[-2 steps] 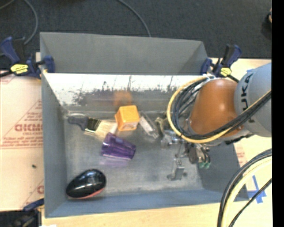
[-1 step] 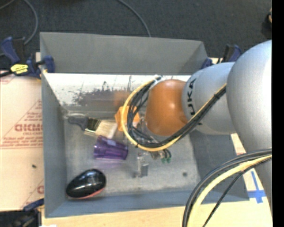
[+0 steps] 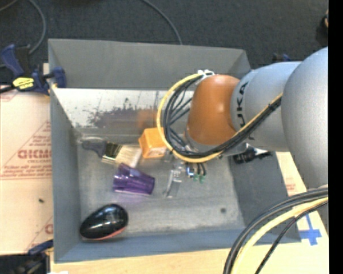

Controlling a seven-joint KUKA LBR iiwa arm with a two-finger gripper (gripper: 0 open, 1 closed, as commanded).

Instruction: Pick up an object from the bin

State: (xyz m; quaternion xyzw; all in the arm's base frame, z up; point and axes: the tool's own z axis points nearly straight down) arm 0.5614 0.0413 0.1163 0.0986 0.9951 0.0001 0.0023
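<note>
My gripper hangs below the orange wrist cover, low over the bin floor near the middle. A purple see-through cup lies on its side just to the left of it, a small gap apart. An orange block sits up and to the left of the gripper, close to the back wall, partly behind the arm's cables. A paintbrush with a grey handle and pale bristles lies left of the block, above the cup. Nothing shows in the gripper.
A black computer mouse with a red edge rests at the front left corner. The arm and its cable loops cover the bin's right back part. Bare floor stretches along the front right.
</note>
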